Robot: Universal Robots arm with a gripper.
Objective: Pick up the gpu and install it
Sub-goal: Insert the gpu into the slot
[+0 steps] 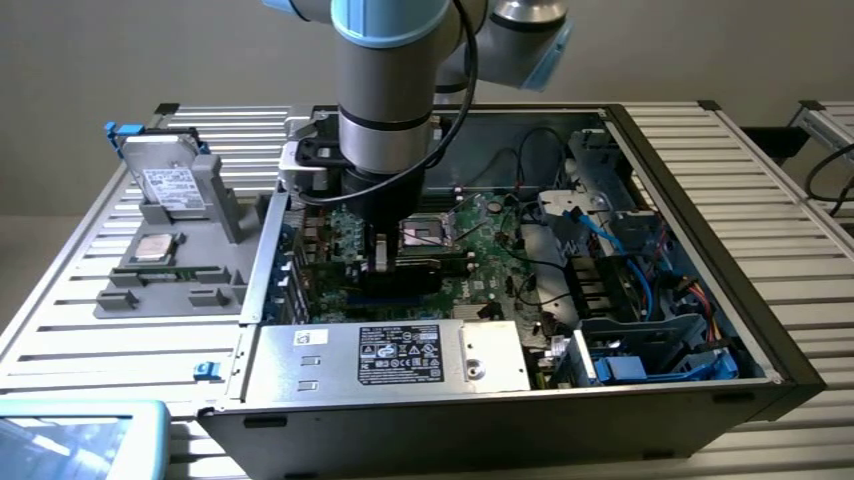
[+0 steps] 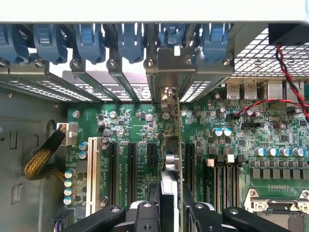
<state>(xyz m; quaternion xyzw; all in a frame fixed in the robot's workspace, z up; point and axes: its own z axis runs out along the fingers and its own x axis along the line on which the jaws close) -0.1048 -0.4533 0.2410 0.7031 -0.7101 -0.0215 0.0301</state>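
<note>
Gripping a thin green-edged graphics card (image 2: 175,159) edge-on between black gripper (image 2: 170,212) fingers, standing it upright over the green motherboard (image 2: 140,125) among long black expansion slots (image 2: 131,166) (silver bracket (image 2: 176,65) reaching the rear slot covers under blue plastic clips (image 2: 130,41)).
</note>
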